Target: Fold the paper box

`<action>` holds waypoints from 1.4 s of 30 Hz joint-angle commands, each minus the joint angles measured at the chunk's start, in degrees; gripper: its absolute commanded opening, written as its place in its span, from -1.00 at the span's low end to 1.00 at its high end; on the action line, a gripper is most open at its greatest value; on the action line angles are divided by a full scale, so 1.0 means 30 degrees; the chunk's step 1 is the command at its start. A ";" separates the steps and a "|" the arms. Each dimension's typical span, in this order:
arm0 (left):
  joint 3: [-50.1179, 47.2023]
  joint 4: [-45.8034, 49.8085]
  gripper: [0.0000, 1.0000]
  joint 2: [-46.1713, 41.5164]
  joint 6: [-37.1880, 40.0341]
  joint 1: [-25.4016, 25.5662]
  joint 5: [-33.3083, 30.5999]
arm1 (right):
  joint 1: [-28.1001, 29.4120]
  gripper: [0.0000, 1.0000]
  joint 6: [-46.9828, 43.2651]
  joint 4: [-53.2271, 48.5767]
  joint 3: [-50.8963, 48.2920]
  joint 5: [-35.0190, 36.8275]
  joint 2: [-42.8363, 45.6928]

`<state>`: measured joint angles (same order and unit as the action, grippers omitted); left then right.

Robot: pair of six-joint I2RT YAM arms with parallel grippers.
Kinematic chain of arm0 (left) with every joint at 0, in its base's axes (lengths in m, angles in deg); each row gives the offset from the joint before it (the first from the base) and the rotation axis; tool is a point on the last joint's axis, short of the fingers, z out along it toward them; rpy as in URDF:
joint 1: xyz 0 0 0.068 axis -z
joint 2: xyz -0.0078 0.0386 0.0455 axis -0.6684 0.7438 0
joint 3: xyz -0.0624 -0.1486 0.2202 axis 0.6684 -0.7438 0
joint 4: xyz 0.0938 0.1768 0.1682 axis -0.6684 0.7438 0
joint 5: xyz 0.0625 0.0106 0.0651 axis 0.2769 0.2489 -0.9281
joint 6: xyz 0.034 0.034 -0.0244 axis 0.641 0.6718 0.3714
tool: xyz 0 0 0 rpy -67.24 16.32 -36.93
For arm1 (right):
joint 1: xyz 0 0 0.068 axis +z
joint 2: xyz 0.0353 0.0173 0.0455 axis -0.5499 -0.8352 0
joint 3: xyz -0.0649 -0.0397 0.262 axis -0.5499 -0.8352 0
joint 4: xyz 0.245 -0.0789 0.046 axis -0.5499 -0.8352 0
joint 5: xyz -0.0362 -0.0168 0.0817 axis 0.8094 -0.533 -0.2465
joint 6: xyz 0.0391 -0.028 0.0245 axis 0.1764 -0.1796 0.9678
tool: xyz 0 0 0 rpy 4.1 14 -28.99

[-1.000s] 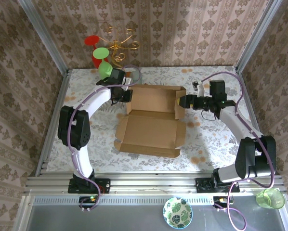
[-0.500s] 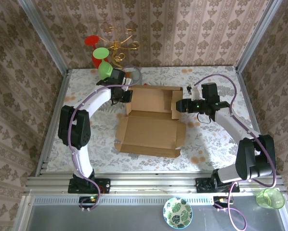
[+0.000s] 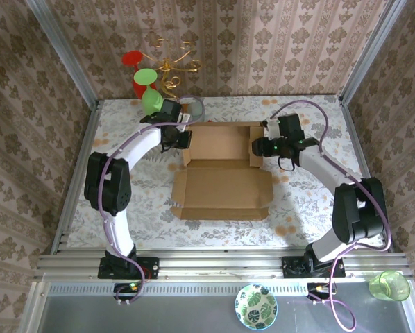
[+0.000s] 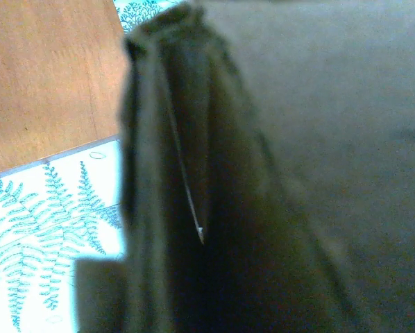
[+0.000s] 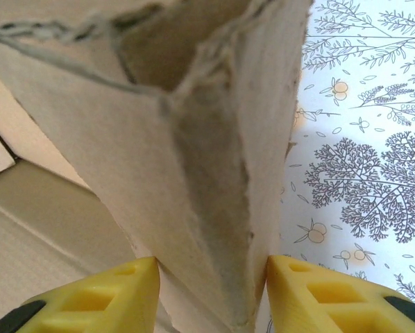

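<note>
**One paper box, two grippers at its far corners**

There is one paper box [image 3: 221,179]. It lies open in the middle of the table [image 3: 124,201], with its brown inside turned up and two large panels, one far and one near. Two arms reach to its far half, one from each side.

The left gripper [image 3: 182,141] is at the far left corner of the box, and its jaws are closed. In its wrist view dark, blurred cardboard stands very close, so I cannot tell whether it pinches any.

The right gripper [image 3: 257,147] is at the far right side. Its two yellow fingers [image 5: 124,288] are closing about one raised side flap, one finger on each side.

At the far left corner stands one gold wire stand [image 3: 171,68]. On the near ledge are one leaf-patterned bowl [image 3: 256,306] and one clear green cup [image 3: 390,285].
</note>
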<state>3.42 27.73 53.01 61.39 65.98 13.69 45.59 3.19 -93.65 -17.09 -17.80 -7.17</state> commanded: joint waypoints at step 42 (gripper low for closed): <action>-0.0288 -0.0274 -0.57 0.0897 -0.3052 0.0374 -0.1856 | 0.4834 -1.00 0.3215 -0.5626 0.5197 1.4562 -0.4890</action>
<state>3.50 28.73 55.04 52.69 67.68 6.85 59.69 13.88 -107.95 -2.88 23.73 -21.04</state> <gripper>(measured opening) 0.205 0.076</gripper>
